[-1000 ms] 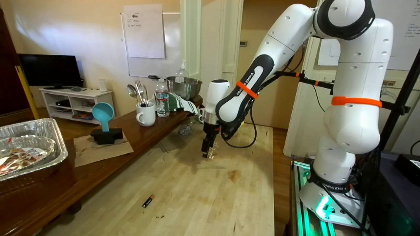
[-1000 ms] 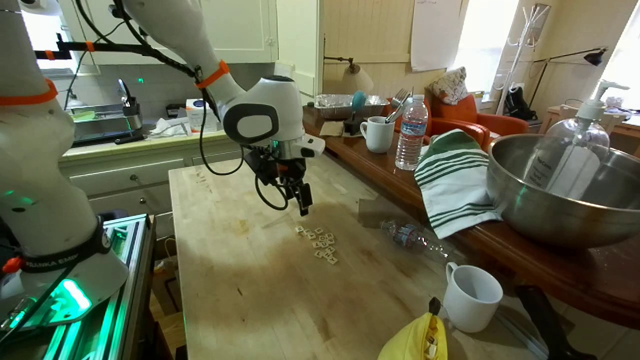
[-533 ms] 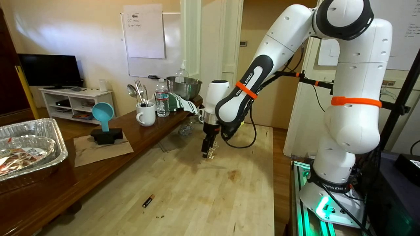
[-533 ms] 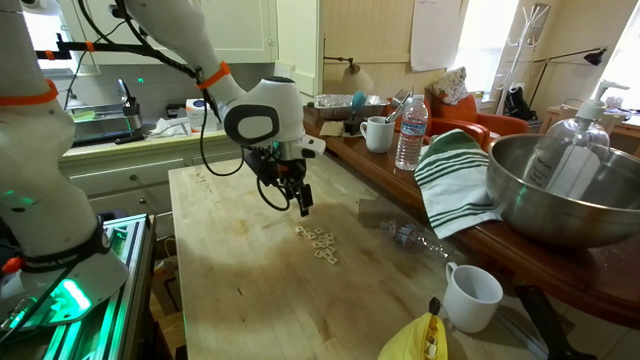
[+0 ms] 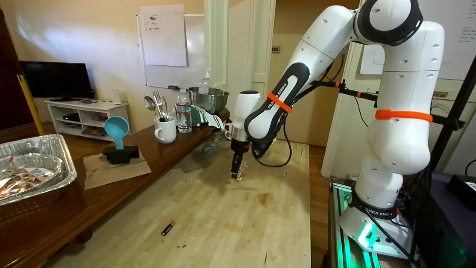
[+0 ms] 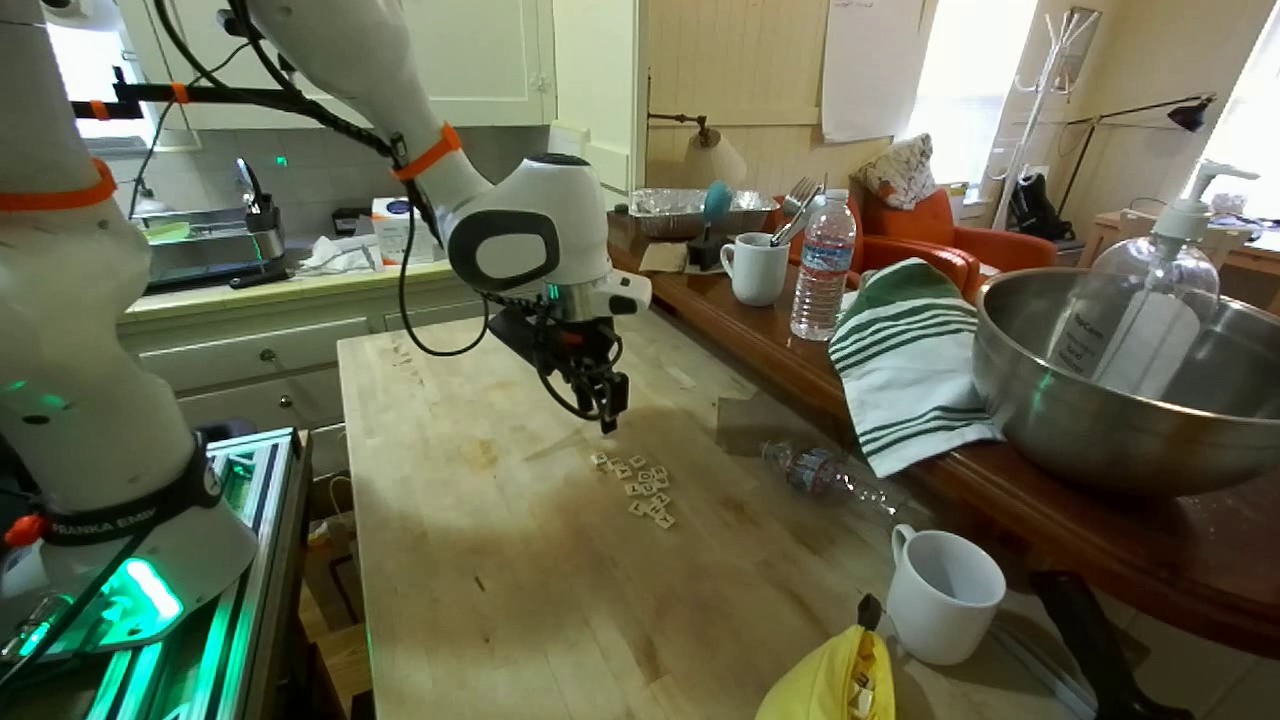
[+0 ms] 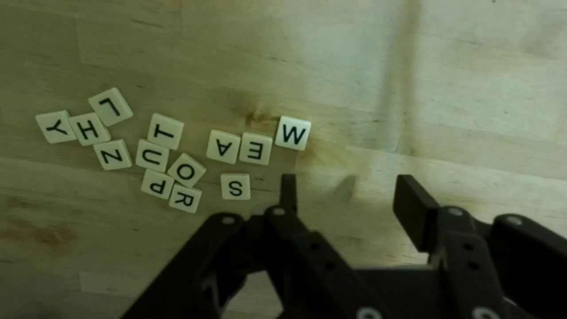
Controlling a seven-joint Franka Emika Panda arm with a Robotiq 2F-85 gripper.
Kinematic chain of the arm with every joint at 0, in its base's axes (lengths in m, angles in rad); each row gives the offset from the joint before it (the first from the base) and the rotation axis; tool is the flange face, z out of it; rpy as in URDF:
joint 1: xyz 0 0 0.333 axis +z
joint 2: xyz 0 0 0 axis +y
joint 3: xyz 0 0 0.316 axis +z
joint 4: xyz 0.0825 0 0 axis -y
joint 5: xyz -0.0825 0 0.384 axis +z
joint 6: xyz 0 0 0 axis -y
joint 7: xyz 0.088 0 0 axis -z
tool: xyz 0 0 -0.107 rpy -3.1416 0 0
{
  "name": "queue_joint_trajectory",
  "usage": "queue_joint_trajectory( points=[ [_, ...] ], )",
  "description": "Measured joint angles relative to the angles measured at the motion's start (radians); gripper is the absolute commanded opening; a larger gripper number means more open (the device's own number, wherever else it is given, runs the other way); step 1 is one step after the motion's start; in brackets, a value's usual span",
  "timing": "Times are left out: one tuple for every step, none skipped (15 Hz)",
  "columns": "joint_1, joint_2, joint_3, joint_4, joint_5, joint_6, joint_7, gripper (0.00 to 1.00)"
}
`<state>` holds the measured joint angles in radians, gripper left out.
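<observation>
Several cream letter tiles (image 6: 648,490) lie flat on the wooden table, partly behind my gripper (image 5: 235,175) in an exterior view. In the wrist view my gripper (image 7: 347,199) stands open, its dark fingers apart with bare wood between them. It hangs above the table, just beside the tiles. Nearest the left finger are the S tile (image 7: 235,186) and the W tile (image 7: 293,133). The E tile (image 7: 256,149) and A tile (image 7: 223,146) lie beside the W. Farther left, the T tile (image 7: 165,131), O tile (image 7: 187,170) and others form a loose cluster.
A battery (image 5: 168,228) lies on the table. Along the raised dark wood ledge (image 5: 148,167) stand a mug of cutlery (image 5: 165,130), a water bottle (image 5: 184,111) and a steel bowl (image 6: 1060,400). A lying bottle (image 6: 820,472), white mug (image 6: 943,600) and yellow pouch (image 6: 825,680) are also on the table.
My gripper's fingers have drawn partly closer together in the last half second. The arm has barely moved, and the tiles lie where they were.
</observation>
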<state>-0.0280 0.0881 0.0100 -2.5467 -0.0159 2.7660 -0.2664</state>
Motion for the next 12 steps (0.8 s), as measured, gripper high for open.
queue_joint_trajectory(
  points=[
    [-0.003,0.002,-0.001,0.0,0.0,0.001,-0.015,0.22],
    [-0.005,0.004,-0.003,0.0,0.0,0.001,-0.027,0.15],
    [-0.008,0.008,-0.005,0.0,-0.001,0.002,-0.035,0.06],
    [-0.012,0.011,-0.009,0.0,-0.007,0.002,-0.036,0.01],
    [-0.015,0.014,-0.013,0.0,-0.01,0.002,-0.036,0.0],
    [-0.019,0.016,-0.016,-0.001,-0.012,0.002,-0.037,0.0],
    [-0.022,0.02,-0.019,-0.001,-0.013,0.005,-0.039,0.0],
    [-0.025,0.025,-0.022,-0.002,-0.014,0.013,-0.041,0.0],
    [-0.028,0.031,-0.023,-0.004,-0.015,0.025,-0.044,0.0],
    [-0.03,0.039,-0.025,-0.005,-0.016,0.04,-0.048,0.0],
    [-0.031,0.047,-0.025,-0.006,-0.017,0.055,-0.049,0.0],
    [-0.033,0.056,-0.025,-0.007,-0.018,0.07,-0.051,0.0]
  ],
)
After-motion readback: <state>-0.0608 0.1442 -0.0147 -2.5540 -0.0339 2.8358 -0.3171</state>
